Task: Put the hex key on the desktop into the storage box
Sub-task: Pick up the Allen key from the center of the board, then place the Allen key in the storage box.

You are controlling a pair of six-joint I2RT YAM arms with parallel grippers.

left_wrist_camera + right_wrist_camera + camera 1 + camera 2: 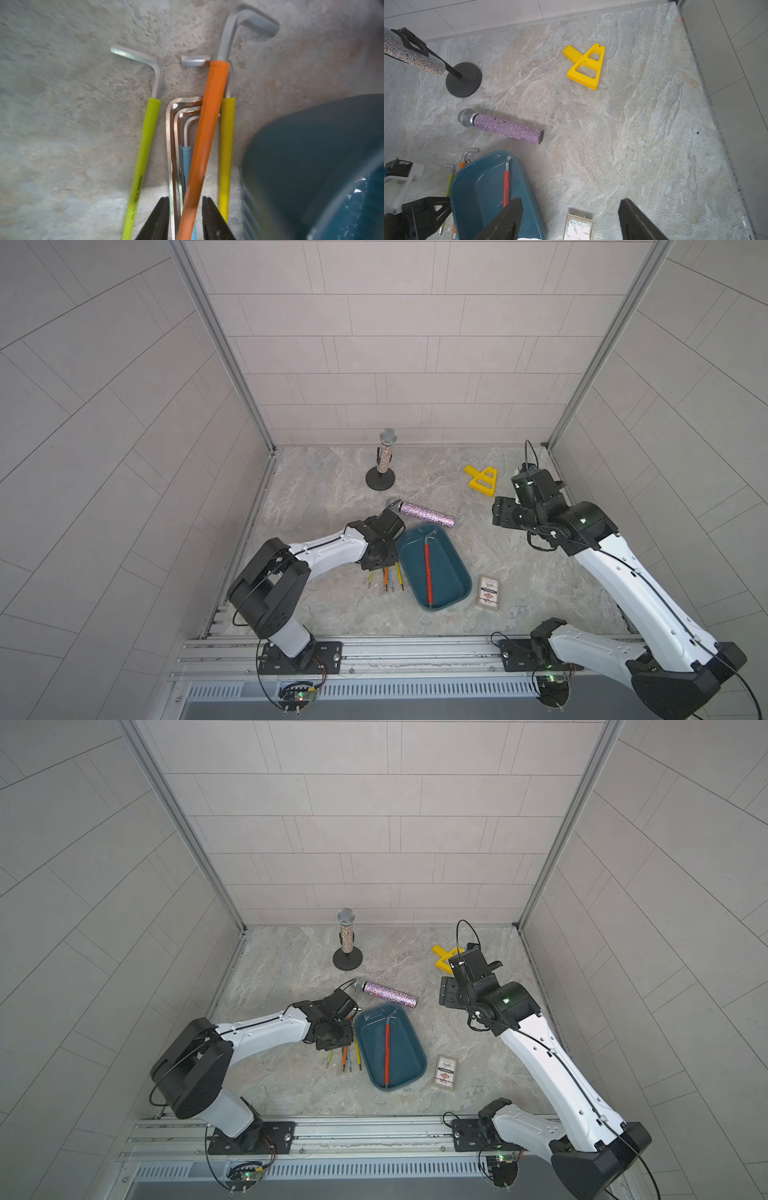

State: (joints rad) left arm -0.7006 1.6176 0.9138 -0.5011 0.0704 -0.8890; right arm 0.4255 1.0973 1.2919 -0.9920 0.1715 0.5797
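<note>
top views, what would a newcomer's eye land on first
The dark teal storage box near the front middle, with a red-handled hex key lying along it. Just beside it, the left gripper hangs over a row of coloured hex keys; behind the box lies a glittery purple microphone.

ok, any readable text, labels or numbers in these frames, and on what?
Nothing can be read for certain.
Card box: printed label, too small and blurred to read.
Lime-green hex key: dark print along its sleeve, too blurred to read.
</note>
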